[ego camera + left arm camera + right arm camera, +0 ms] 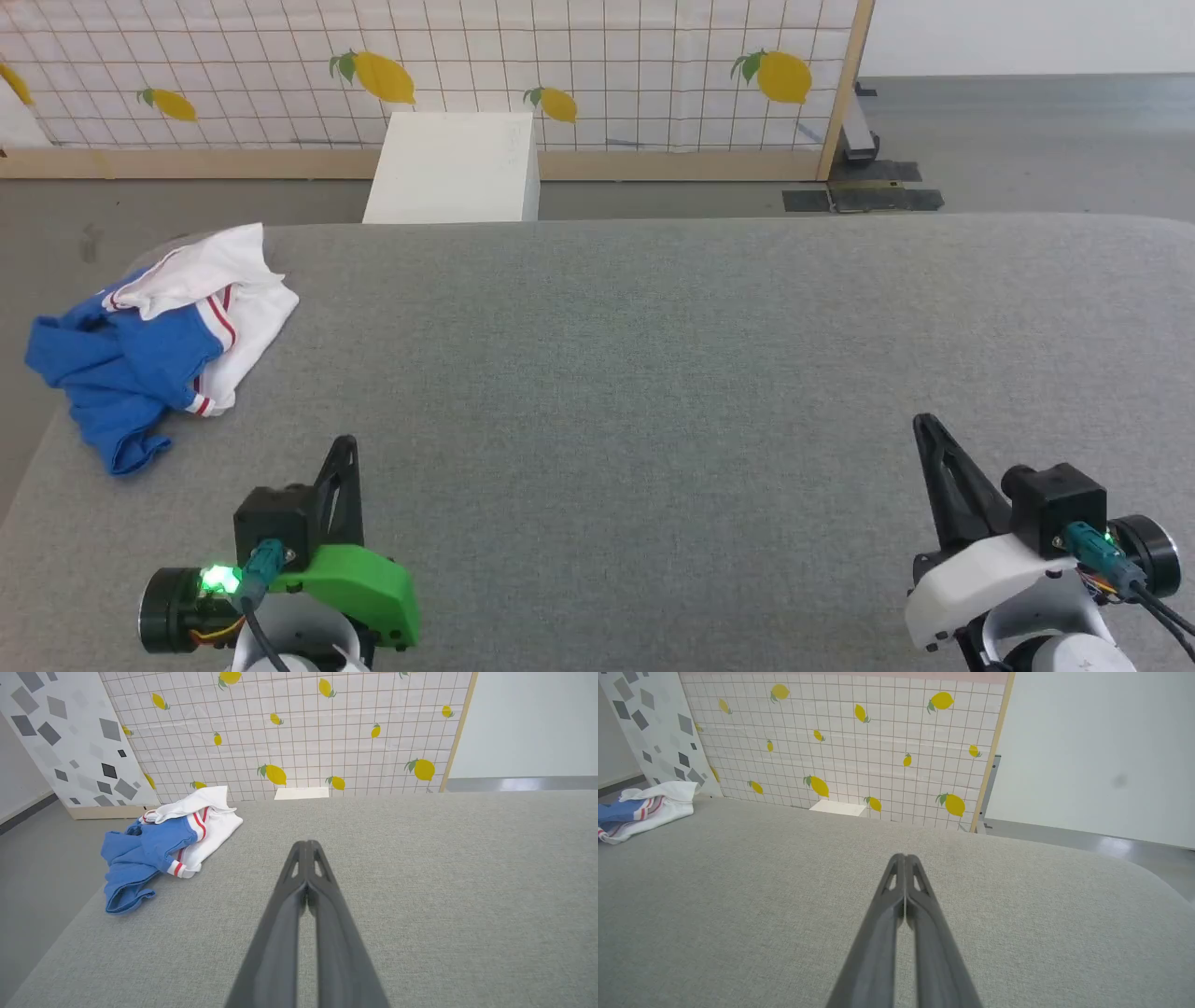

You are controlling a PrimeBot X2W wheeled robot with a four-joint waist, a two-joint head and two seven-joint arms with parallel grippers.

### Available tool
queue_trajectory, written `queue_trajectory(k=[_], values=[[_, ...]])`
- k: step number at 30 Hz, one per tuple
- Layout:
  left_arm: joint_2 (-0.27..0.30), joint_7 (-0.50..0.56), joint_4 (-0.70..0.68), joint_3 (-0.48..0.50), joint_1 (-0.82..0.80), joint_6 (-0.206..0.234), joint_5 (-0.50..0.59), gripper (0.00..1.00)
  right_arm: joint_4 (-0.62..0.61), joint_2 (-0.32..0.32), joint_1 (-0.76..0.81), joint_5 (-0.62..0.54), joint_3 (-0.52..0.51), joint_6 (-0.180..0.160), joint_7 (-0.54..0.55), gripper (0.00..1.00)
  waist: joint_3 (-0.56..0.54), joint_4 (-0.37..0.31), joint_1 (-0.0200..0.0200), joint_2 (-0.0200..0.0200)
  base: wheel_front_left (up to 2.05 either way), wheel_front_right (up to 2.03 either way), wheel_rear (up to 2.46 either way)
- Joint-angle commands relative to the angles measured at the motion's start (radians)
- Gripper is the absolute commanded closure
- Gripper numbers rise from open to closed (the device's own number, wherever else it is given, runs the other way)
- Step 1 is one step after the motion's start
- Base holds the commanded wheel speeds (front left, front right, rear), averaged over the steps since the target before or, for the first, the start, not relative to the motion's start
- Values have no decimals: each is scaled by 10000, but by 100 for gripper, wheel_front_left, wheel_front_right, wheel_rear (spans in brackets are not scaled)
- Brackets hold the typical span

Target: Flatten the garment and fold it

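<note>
Both shut tight on nothing, you see: your left gripper point(344, 448) hovers over the table's point(653, 373) near-left part, your right gripper point(926, 427) over its near-right. The garment point(154, 350) lies crumpled at the far-left corner, blue folds reaching the left edge, well apart from both.

Head view looks down on the table point(653, 373); both low wrist views face the lemon screen point(303, 732), sharing the garment point(131, 359).

Garment point(140, 355): soft cloth, matt. Table top point(653, 373): grey woven fabric, matt, fine rough weave. Left gripper point(306, 845), right gripper point(904, 857): dark matt plastic. Left wrist shell point(359, 583): green plastic, slight gloss. Panel frame point(845, 93): pale bare wood. Floor point(1111, 845): smooth, faint sheen.
</note>
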Motion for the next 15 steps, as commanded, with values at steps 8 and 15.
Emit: queue_trajectory(k=[8,15], values=[[-32,14,34,39,-150,-11,103,100,18,5,-172,-62,14,-17,28,100,0,0,0,0,0,0,0],[0,-3,-2,-8,8,0,-7,0,3,0,6,11,-2,0,-2,0,0,0,0,0,0,0,0]])
